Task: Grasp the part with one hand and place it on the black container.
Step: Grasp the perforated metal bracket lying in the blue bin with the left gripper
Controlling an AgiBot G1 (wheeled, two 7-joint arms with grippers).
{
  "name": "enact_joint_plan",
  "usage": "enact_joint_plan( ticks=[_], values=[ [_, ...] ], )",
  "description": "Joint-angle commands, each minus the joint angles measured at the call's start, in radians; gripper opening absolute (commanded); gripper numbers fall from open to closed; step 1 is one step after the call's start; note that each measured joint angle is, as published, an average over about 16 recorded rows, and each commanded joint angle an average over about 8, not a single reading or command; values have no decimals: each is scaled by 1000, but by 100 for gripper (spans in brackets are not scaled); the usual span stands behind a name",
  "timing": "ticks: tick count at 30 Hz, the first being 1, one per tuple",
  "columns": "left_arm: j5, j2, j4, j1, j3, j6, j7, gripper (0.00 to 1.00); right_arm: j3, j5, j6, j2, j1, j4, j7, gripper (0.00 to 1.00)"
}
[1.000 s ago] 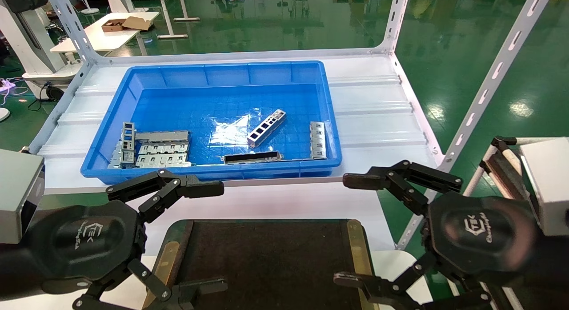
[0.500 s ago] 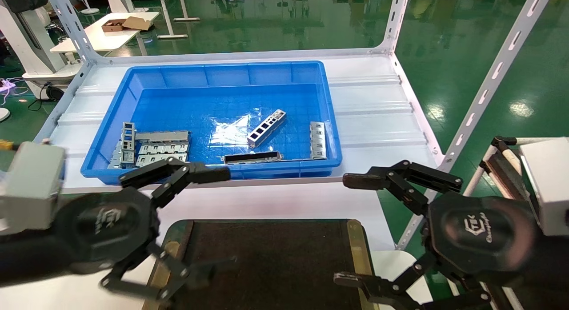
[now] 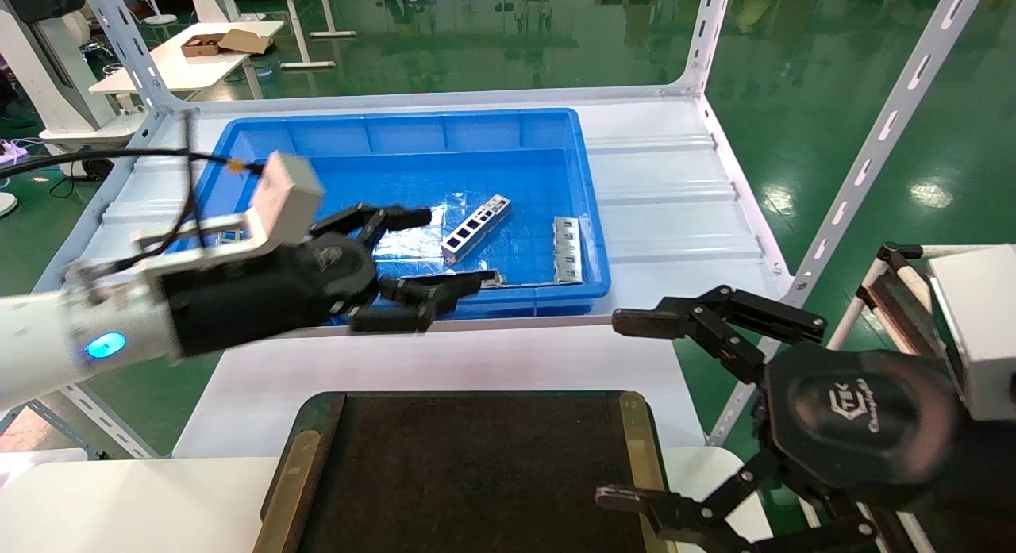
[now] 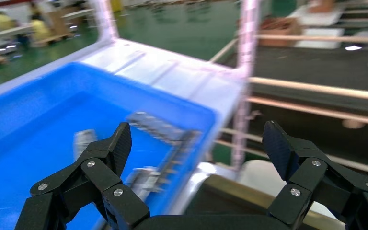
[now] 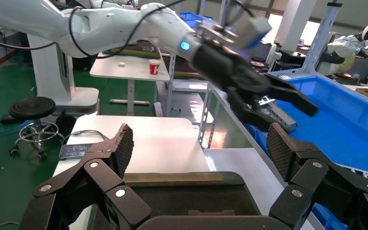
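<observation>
The part (image 3: 476, 227), a slim silver-grey ladder-like bracket, lies slanted on the floor of the blue bin (image 3: 413, 132). My left gripper (image 3: 425, 259) is open and empty over the bin's front edge, just left of the part and not touching it. Its lower finger overlaps the dark bar (image 3: 484, 278). The left wrist view shows the same open gripper (image 4: 197, 143) over blurred metal pieces in the bin (image 4: 28, 120). The black container (image 3: 476, 458) lies at the near edge, empty. My right gripper (image 3: 619, 410) is parked open by the container's right rim; it also shows in the right wrist view (image 5: 199, 148).
A second grey bracket (image 3: 566, 250) lies by the bin's right wall. The left arm hides the wider grey plates. White shelf uprights (image 3: 865, 164) stand at the right. A white table top (image 3: 119, 505) adjoins the black container (image 5: 182, 196).
My left arm has swung down and forward from beside the black container to the bin's front edge, still open. The right gripper has not moved.
</observation>
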Motion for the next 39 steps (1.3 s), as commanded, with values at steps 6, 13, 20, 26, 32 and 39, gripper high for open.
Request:
enact_joint_plan(
  ticks=[6,13,20,26,32,39],
  values=[
    [125,145,186,-98,58,-142,-2,100,0,0,0,0,0,0,0,100],
    [201,301,426,-190,92,-274,46,100,0,0,0,0,0,0,0,100],
    [228,412,633,-255,100,-364,129,32,0,0,0,0,0,0,0,33],
    [208,446,734,-283,97,-388,189,0,0,0,0,0,0,0,0,0],
    [179,452,781,-293,102,-387,223,0,0,0,0,0,0,0,0,0],
    [152,451,818,-298,112,-383,241,0,0,0,0,0,0,0,0,0]
  ],
)
